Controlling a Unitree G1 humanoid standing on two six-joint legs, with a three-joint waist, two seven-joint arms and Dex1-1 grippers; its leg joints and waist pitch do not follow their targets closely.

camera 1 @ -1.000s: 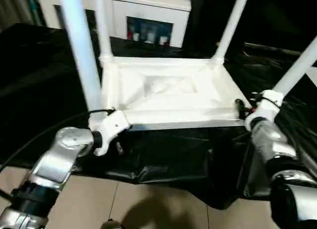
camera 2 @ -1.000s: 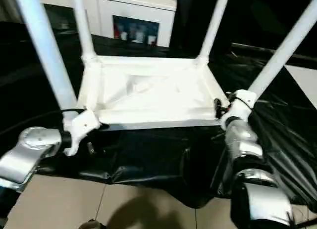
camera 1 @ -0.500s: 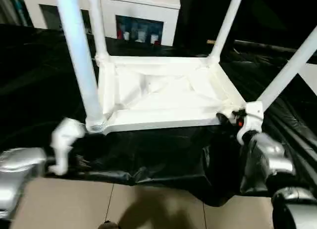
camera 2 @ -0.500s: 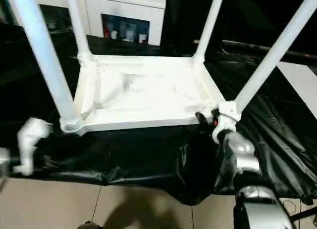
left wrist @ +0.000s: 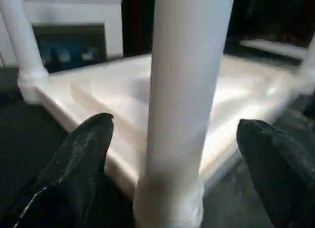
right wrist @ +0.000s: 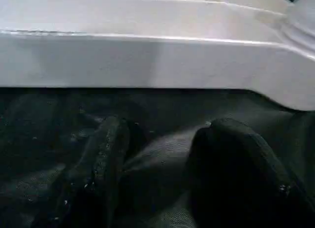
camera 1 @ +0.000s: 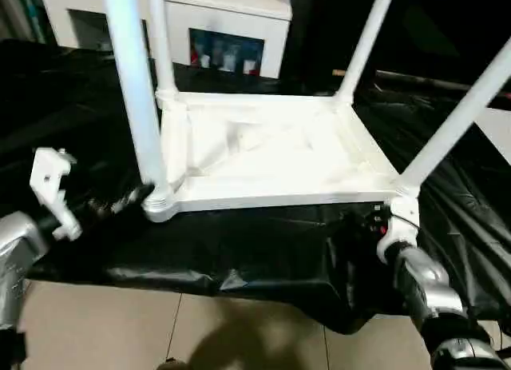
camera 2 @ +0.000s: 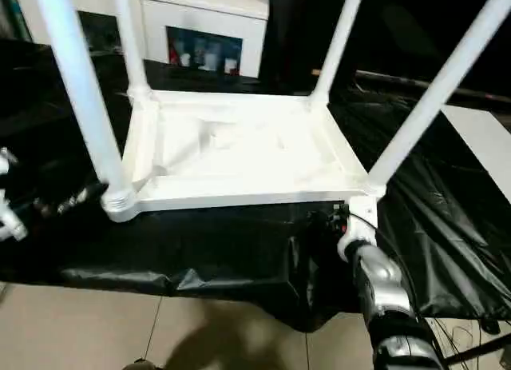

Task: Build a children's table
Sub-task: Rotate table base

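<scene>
Lying upside down on the black-draped work table, near its front edge: the children's table, white, ribbed underside up. All four legs seated in the corner sockets and rising out of frame, splayed slightly outward. Near-left socket just inside the front edge of the drape; near-right socket likewise.

Left gripper spread wide, the near-left leg standing between its black fingers with clear gaps on both sides; released, nothing grasped. In the head views, left arm low at the left edge, its white wrist bracket well to the left of the near-left socket.

Right gripper partly open, fingers resting against the black drape just below the top's front rim; nothing between them, no grasp on the rim. Right forearm reaching up from the lower right, wrist just below the near-right socket.

Drape crumpled and glossy, hanging over the front edge. Beige tiled floor below. White cabinet with glass doors behind, small items on its shelf too indistinct to identify.
</scene>
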